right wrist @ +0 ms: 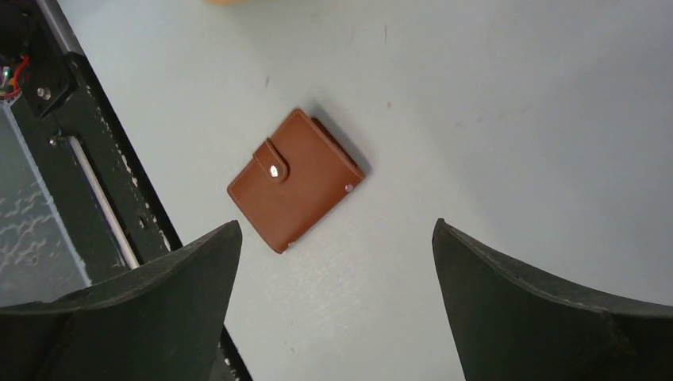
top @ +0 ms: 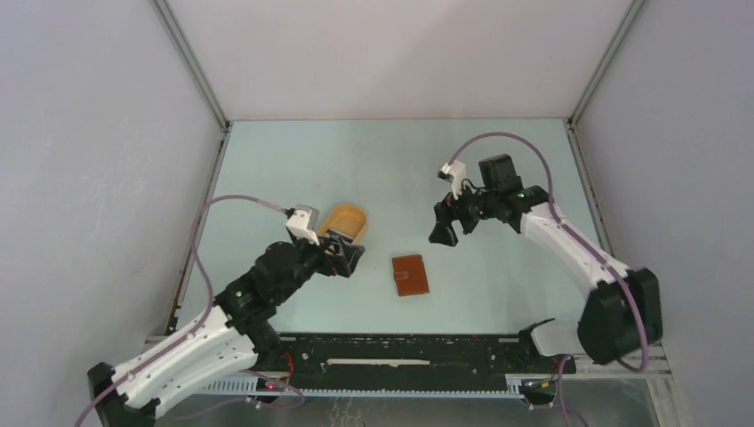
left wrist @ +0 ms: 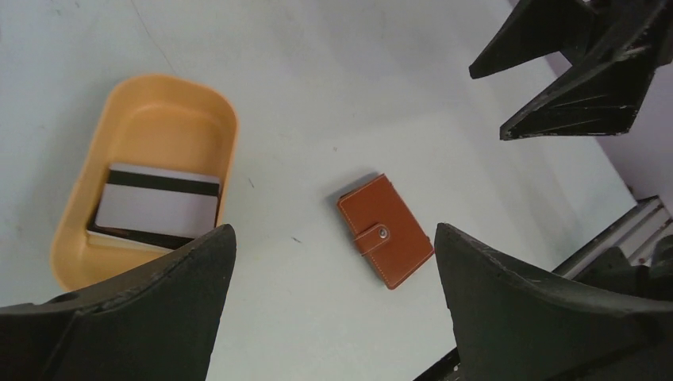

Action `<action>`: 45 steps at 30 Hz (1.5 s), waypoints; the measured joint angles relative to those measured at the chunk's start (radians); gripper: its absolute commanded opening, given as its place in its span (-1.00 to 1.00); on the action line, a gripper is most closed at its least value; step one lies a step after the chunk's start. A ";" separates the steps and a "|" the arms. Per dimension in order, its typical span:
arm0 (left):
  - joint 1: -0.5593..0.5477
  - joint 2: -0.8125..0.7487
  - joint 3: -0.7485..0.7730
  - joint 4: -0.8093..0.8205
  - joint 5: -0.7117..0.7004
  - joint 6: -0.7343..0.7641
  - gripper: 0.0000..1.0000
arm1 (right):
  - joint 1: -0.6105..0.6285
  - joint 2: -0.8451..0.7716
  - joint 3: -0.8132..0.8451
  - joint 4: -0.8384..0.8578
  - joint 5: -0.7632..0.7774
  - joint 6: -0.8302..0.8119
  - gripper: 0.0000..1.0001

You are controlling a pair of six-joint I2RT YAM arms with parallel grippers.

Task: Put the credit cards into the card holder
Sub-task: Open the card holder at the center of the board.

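The card holder [top: 411, 275] is a closed reddish-brown wallet with a snap strap, flat on the table between the arms. It also shows in the left wrist view [left wrist: 386, 231] and the right wrist view [right wrist: 294, 180]. The credit cards [left wrist: 158, 205], pale with a dark stripe, lie stacked in the orange-yellow tray [left wrist: 208, 103]; in the top view they are partly hidden. My left gripper [top: 349, 259] is open and empty, beside the tray, left of the holder. My right gripper [top: 445, 231] is open and empty, raised above and right of the holder.
The orange-yellow tray [top: 345, 216] sits left of centre, partly hidden by my left wrist. A black rail [top: 400, 351] runs along the near edge of the table. White walls enclose the table on three sides.
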 measured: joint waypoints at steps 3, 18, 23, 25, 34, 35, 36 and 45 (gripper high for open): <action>-0.023 0.090 -0.039 0.082 -0.015 -0.029 0.86 | -0.010 0.122 0.000 -0.025 -0.011 0.024 0.91; -0.097 0.325 -0.160 0.408 -0.014 -0.280 0.44 | 0.101 0.436 0.019 -0.043 -0.035 0.185 0.55; -0.141 0.442 -0.160 0.462 -0.044 -0.331 0.24 | 0.085 0.465 0.020 -0.042 -0.026 0.235 0.35; -0.141 0.497 -0.160 0.478 -0.057 -0.344 0.19 | 0.075 0.481 0.021 -0.039 -0.031 0.255 0.28; -0.157 0.728 -0.158 0.529 -0.056 -0.421 0.14 | 0.030 0.568 0.027 -0.034 -0.101 0.336 0.15; -0.160 0.749 -0.156 0.538 -0.053 -0.428 0.11 | 0.029 0.573 0.027 -0.031 -0.108 0.342 0.15; -0.162 0.769 -0.154 0.548 -0.049 -0.436 0.09 | 0.029 0.578 0.027 -0.029 -0.116 0.349 0.14; -0.163 0.910 -0.111 0.665 0.009 -0.490 -0.07 | 0.022 0.644 0.034 -0.007 -0.226 0.414 0.11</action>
